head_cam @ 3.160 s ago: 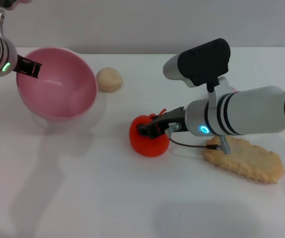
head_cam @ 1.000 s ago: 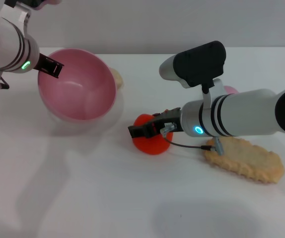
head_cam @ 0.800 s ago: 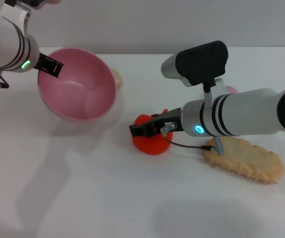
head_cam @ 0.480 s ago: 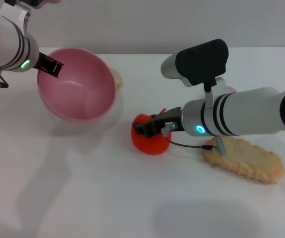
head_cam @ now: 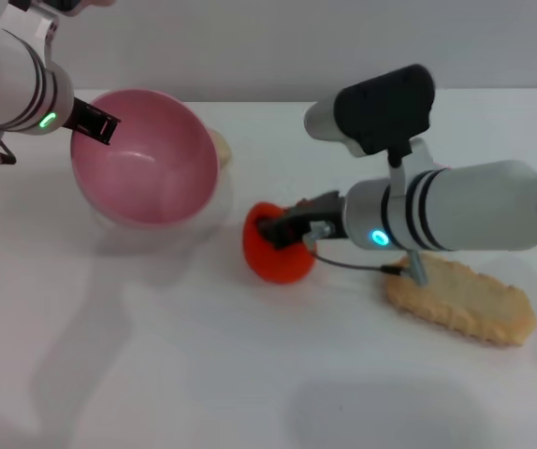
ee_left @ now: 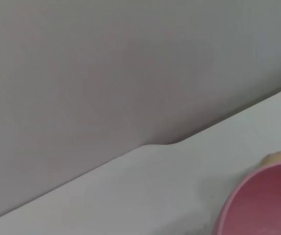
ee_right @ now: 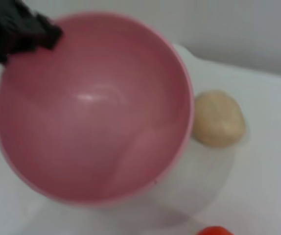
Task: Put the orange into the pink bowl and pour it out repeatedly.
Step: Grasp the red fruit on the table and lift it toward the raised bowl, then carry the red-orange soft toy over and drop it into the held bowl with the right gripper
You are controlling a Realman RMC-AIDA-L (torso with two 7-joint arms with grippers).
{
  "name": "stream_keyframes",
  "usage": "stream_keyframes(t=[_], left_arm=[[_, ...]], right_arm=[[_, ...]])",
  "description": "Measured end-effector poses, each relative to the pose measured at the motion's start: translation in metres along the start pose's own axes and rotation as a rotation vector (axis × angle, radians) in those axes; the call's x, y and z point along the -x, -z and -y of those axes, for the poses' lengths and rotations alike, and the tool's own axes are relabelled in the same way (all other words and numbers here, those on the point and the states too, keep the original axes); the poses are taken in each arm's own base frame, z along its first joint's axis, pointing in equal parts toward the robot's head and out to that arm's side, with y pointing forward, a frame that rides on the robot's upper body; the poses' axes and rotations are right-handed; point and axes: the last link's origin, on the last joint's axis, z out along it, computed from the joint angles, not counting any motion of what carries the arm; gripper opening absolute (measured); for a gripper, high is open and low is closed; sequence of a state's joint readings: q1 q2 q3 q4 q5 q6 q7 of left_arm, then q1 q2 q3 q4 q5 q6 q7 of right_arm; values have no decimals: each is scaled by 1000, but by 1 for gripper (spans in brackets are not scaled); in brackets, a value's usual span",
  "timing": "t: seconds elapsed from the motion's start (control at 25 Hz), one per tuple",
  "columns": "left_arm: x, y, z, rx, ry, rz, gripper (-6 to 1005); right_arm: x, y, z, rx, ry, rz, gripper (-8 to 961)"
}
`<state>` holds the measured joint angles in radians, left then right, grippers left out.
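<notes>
Flat, pale biscuit-like toy slab [head_cam: 462, 299], nearest, on white table [head_cam: 203, 374]; right gripper [head_cam: 283, 231] closed around bright orange-red lumpy toy orange [head_cam: 276, 251], just off the table, between slab and bowl; glossy round pink plastic bowl [head_cam: 144, 156], empty, tilted, rim clamped by left gripper [head_cam: 93, 123]; small beige ball [ee_right: 218, 119] just behind bowl, near back wall [ee_left: 106, 63].
</notes>
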<state>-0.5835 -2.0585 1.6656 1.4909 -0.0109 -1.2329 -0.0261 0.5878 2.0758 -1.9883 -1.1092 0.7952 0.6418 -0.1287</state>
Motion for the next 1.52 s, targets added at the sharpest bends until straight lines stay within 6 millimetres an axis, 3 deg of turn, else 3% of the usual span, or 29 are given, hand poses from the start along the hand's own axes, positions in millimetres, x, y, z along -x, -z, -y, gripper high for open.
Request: stream_keyframes(t=[0.12,0.4,0.48,0.6,0.72,0.92,1.52], left_arm=[[2,-1,-2,6,-2,3,43],[3,-7,-11,25,-23,6,43],[2,-9,-19,48,-40,2,43],[0,-11,-31,85,-57,-6,43],[-5,-10,-47,130,-83,-22,43],[-17,-3,-76,208,-132,-68,43],[-36,7,-87,246,-154,-134,43]], right_arm=[[13,23,-1,-27,58,82,174],[51,119,4,-195,153,304,126],[57,139,1,-229,179,345,119],[58,153,-1,-260,193,362,107],[57,155,-1,-261,191,359,96],[51,139,-4,-235,185,316,69],[44,95,-4,-138,135,271,49]])
